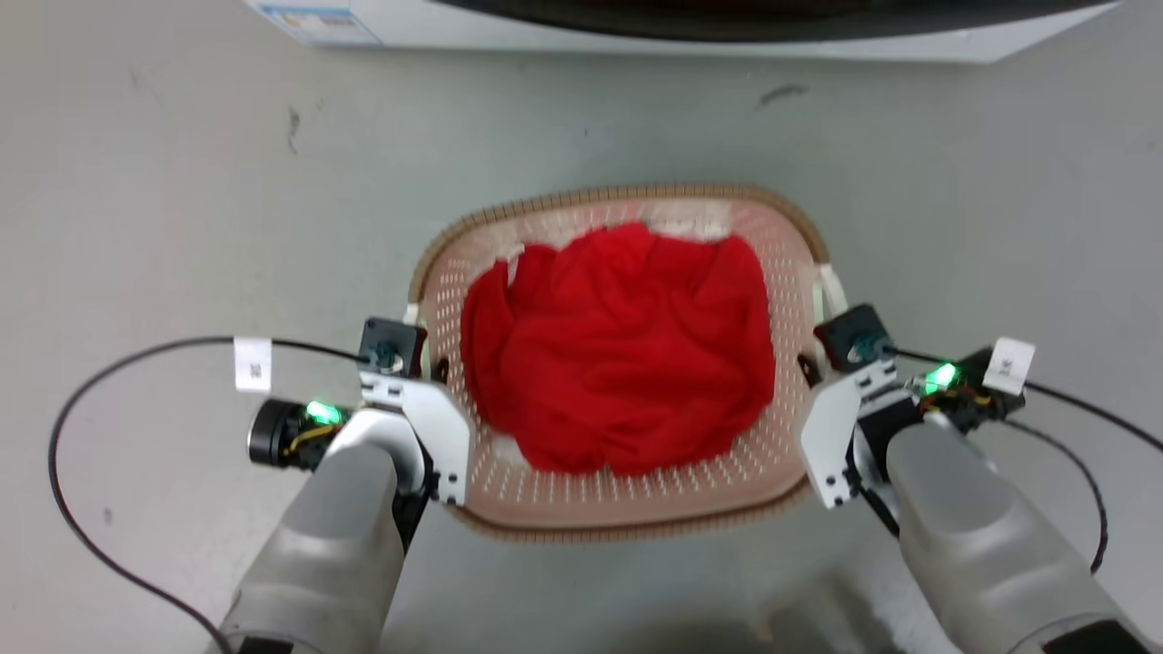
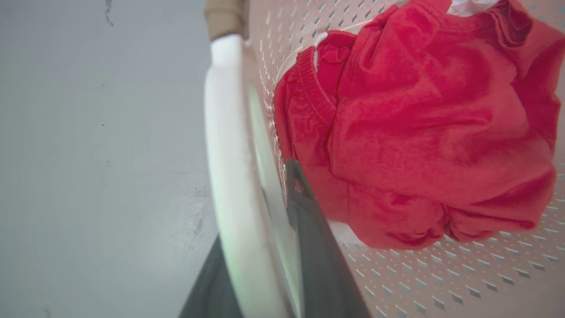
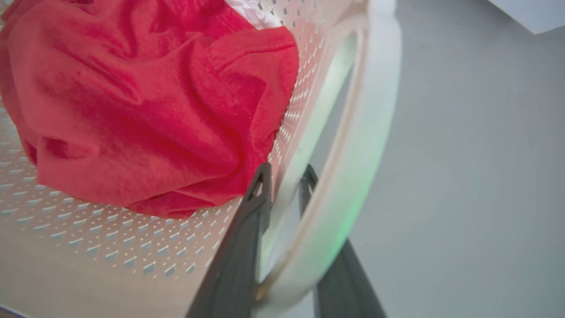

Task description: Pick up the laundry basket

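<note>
Laundry basket (image 1: 618,495) upright, long axis left-right, left tool (image 1: 425,368) and right tool (image 3: 286,176) tight on its 2 ends

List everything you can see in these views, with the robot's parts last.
laundry basket: one, pale pink-beige with a brown rim, in the middle of the head view between the arms
handles: two, white, one on the basket's left side, one on its right
red garment: one crumpled bundle, red, inside the basket
white cloth: a little, white, peeking out by the far wall
appliance: one, white, beyond the basket
floor: grey, scuffed
cables: two, black with white tags, at the left wrist and the right wrist
left gripper: dark fingers, closed across the left wall and handle
right gripper: dark fingers, closed across the right wall
</note>
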You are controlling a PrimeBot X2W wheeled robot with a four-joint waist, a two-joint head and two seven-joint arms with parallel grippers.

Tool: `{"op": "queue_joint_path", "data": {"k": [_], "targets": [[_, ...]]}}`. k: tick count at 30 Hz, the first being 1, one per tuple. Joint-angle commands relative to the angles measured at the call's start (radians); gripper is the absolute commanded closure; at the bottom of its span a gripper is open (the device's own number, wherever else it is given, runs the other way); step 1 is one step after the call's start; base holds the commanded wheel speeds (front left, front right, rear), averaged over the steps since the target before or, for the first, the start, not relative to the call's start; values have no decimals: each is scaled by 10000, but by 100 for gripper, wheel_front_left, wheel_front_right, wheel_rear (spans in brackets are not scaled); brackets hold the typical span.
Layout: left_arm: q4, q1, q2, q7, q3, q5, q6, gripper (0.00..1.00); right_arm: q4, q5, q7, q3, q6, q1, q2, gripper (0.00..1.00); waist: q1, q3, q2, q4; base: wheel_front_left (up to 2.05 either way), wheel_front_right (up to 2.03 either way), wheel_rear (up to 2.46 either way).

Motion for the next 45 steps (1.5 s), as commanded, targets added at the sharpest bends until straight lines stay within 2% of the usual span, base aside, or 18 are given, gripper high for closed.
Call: {"op": "queue_joint_path", "data": {"k": [1,12,24,45], "targets": [[-39,173,-22,40,-91,-19,-66,100,46,138,130,259,24,214,4,100,0,-493,0,-8,0,0,0],[-40,1272,-45,994,-509,-429,-225,100,-243,1913,1199,1986,26,1083,28,100,0,-2381,0,-89,0,0,0],[-48,1981,-27,1717,-876,-667,-264,100,-336,3341,2140,3389,31,1804,56,100,0,-3993,0,-207,0,0,0],[-225,3323,-98,3199,-2461,-2122,-276,100,-317,5440,3607,5939,66,2974,96,100,0,-6553,0,-334,0,0,0]]}}
